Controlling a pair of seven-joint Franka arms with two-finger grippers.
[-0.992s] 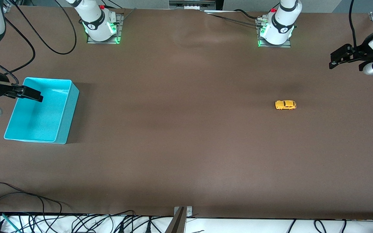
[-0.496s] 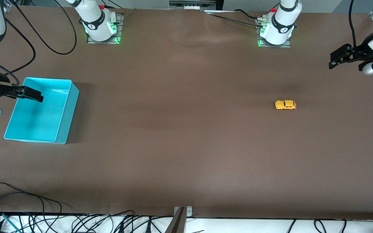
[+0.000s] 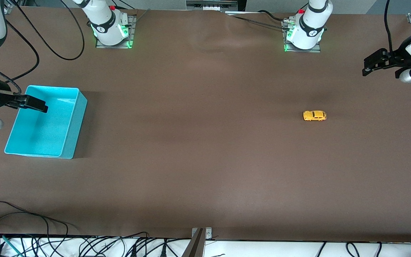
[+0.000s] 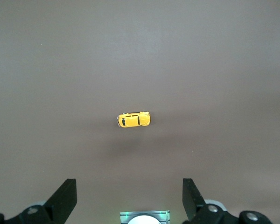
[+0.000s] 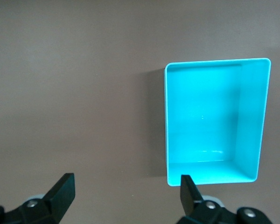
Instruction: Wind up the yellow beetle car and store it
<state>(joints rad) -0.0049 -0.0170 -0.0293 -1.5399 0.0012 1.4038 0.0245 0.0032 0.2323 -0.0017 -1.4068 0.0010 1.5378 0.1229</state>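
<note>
My desk (image 3: 205, 171) is covered edge to edge in a plain brown sheet, matte and faintly rippled near my 2 bases. Loose black cables (image 3: 48, 242) trail along the edge nearest the front camera, and more cable loops across the corner by my right arm's base.

The yellow beetle car (image 3: 314, 115) stands on its wheels on bare desk toward my left arm's end, with nothing touching it. The turquoise bin (image 3: 73, 125) sits well apart from it at my right arm's end, upright, with nothing in it.

My left gripper (image 3: 369, 67) hangs in the air over the desk's margin at the left arm's end, fingers (image 4: 65, 198) spread wide and holding nothing. My right gripper (image 3: 34, 103) hangs over the bin's rim, fingers (image 5: 63, 189) likewise released and holding nothing.
</note>
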